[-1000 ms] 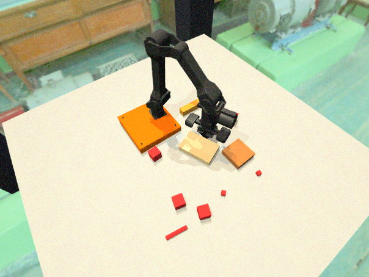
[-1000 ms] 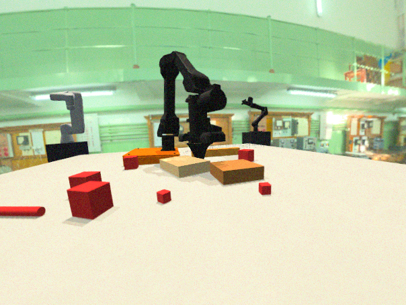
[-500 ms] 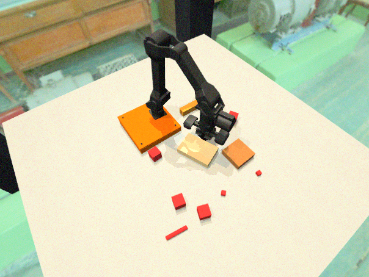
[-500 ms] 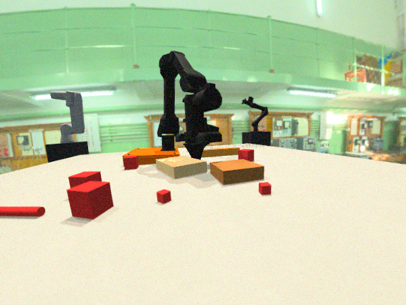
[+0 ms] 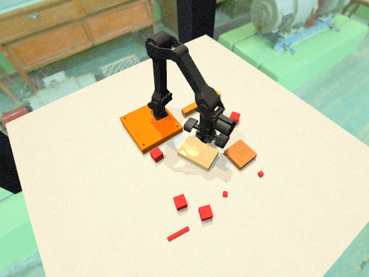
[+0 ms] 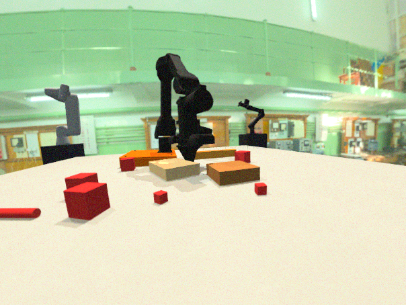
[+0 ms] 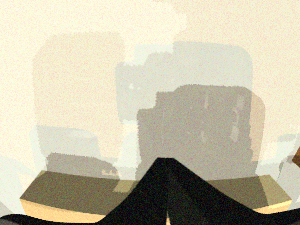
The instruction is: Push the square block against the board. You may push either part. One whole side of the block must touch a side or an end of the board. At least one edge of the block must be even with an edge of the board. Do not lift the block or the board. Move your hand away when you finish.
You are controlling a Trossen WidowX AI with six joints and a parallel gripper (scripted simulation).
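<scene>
The square block (image 5: pixel 240 152) (image 6: pixel 233 166) is brown and lies flat on the table; a sliver of it (image 7: pixel 298 157) shows at the right edge of the wrist view. The board (image 5: pixel 200 154) (image 6: pixel 175 164) (image 7: pixel 70 188) is pale wood, rectangular and flat, left of the block in the top and exterior views. A narrow gap separates them, and their facing sides are not parallel. My gripper (image 5: pixel 205 141) (image 6: pixel 192 160) (image 7: pixel 164 165) is shut and empty, pointing down at the board's far long side. Whether the tips touch the board cannot be told.
An orange base plate (image 5: pixel 143 128) (image 6: pixel 144 154) lies left of the board, with a red cube (image 5: pixel 156 154) (image 6: pixel 127 164) near it. An orange bar (image 5: pixel 190 108) (image 6: pixel 216 154) and another red cube (image 5: pixel 234 118) (image 6: pixel 242 156) lie behind. Several red pieces lie nearer the front.
</scene>
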